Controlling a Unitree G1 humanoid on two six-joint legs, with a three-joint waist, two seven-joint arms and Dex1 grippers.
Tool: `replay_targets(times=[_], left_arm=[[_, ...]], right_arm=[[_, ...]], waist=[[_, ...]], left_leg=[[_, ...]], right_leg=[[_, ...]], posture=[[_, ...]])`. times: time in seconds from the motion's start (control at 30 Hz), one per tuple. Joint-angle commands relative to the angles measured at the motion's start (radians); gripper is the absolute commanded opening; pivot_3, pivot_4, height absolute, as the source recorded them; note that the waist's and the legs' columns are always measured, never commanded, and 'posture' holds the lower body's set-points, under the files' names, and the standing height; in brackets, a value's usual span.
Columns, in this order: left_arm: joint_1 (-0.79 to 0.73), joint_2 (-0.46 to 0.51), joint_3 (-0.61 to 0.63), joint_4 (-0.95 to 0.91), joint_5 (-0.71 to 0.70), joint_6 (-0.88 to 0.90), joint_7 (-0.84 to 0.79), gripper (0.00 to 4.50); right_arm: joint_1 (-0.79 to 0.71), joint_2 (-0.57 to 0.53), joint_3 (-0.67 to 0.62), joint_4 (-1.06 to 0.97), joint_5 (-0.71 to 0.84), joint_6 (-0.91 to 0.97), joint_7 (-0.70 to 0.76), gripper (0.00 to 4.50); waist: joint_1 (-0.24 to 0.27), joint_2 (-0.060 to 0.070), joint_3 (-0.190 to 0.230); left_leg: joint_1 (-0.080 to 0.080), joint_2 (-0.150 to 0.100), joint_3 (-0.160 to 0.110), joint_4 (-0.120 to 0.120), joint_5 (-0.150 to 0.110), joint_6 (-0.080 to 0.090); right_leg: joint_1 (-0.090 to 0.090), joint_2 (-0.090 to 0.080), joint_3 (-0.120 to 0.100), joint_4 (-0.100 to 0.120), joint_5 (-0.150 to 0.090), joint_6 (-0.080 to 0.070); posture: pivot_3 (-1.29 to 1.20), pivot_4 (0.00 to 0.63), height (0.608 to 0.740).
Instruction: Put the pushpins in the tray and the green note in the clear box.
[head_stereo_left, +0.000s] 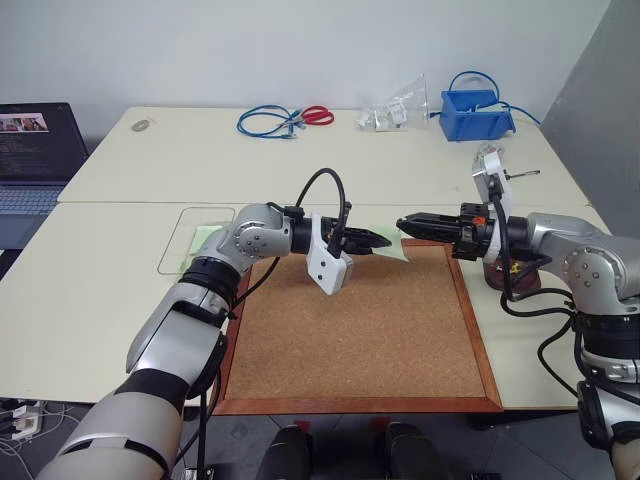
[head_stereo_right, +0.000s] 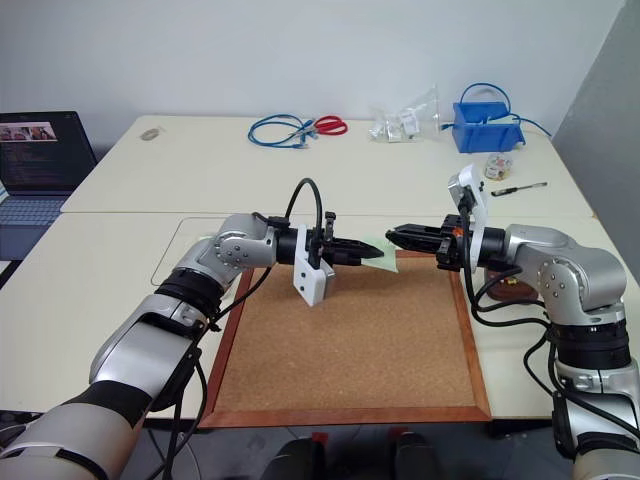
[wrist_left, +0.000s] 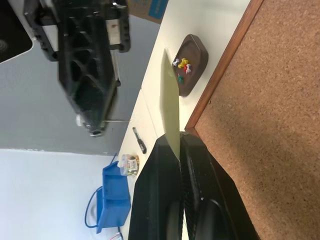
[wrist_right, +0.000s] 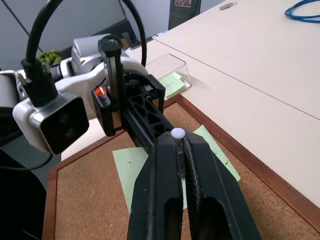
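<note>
The left gripper (head_stereo_left: 383, 239) is clamped on the green note (wrist_left: 169, 102), whose sheet runs edge-on past its tips towards the right gripper (wrist_right: 178, 140), closed on a white pushpin (wrist_right: 178, 133). The tray (wrist_left: 191, 63), already holding pushpins (wrist_left: 182, 65), sits behind the right gripper; the clear box (wrist_right: 169, 73) lies back behind the left arm

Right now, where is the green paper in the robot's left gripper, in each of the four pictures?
Left eye view: green note at centre, in the left gripper, over the cork board's far edge.
Right eye view: centre, same spot.
Left wrist view: edge-on, pointing toward the tray.
Right wrist view: broad side, behind the white pushpin in the right gripper.
Shared landmark: the cork board.
</note>
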Motion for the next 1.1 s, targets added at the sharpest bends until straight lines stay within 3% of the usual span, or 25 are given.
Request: replay_targets(times=[0.03,0.2,0.37,0.43,0.63,0.83,0.97,1.1], left_arm=[[-0.022,0.006,0.002,-0.015,-0.038,0.024,0.017,0.05],[0.057,-0.010,0.034,-0.144,-0.300,0.315,-0.165,0.05],[0.207,0.037,0.070,-0.512,-0.560,0.826,-0.304,0.05],[0.248,0.066,0.094,-0.699,-0.680,1.099,-0.292,0.05],[0.304,0.117,0.158,-1.027,-0.871,1.611,-0.183,0.05],[0.370,0.118,0.137,-1.132,-0.855,1.725,-0.162,0.05],[0.355,0.083,0.110,-1.098,-0.814,1.720,-0.170,0.05],[0.315,0.017,0.064,-1.022,-0.751,1.666,-0.186,0.05]], right_arm=[[-0.021,-0.008,-0.032,-0.005,0.006,-0.016,-0.006,0.00],[0.022,-0.014,-0.049,-0.045,-0.017,-0.062,-0.032,0.00],[0.103,-0.030,-0.078,-0.096,-0.075,-0.156,-0.077,0.00],[0.159,-0.043,-0.092,-0.107,-0.110,-0.203,-0.083,0.00],[0.264,-0.059,-0.138,-0.134,-0.190,-0.281,-0.165,0.00],[0.361,-0.016,-0.216,-0.145,-0.296,-0.288,-0.395,0.00],[0.431,0.013,-0.227,-0.092,-0.401,-0.343,-0.513,0.00],[0.401,0.069,-0.245,-0.001,-0.437,-0.334,-0.624,0.00]], waist=[[0.000,0.000,0.000],[-0.001,0.000,0.000],[-0.003,0.000,0.000],[-0.007,0.000,0.000],[-0.011,0.000,0.000],[-0.009,0.000,0.000],[-0.003,0.000,0.000],[0.000,0.000,0.000]], left_leg=[[0.000,0.000,0.000,0.000,0.000,0.000],[0.000,0.000,0.000,0.000,0.000,0.000],[-0.001,0.000,0.000,0.000,0.000,0.000],[-0.001,0.000,0.000,0.000,0.000,0.000],[-0.001,0.000,0.000,0.002,0.000,0.000],[0.002,0.001,0.000,0.002,0.000,0.000],[0.002,0.001,0.001,0.002,0.000,0.000],[0.002,0.000,0.002,0.002,0.000,0.000]], right_leg=[[0.000,0.000,0.000,0.000,0.000,0.000],[-0.001,0.000,0.000,0.002,0.000,0.000],[-0.004,0.000,0.001,0.006,0.000,0.000],[-0.004,0.000,0.001,0.007,0.000,-0.001],[-0.003,0.000,0.002,0.008,0.000,-0.001],[-0.001,0.001,0.002,0.008,-0.001,-0.001],[-0.001,0.001,0.003,0.008,-0.001,-0.001],[-0.001,0.001,0.004,0.007,-0.001,-0.001]], posture=[[0.00,0.150,0.740],[0.00,0.150,0.740],[0.00,0.150,0.740],[0.00,0.150,0.740],[0.00,0.150,0.740],[0.00,0.150,0.740],[0.00,0.150,0.740],[0.00,0.150,0.740]])
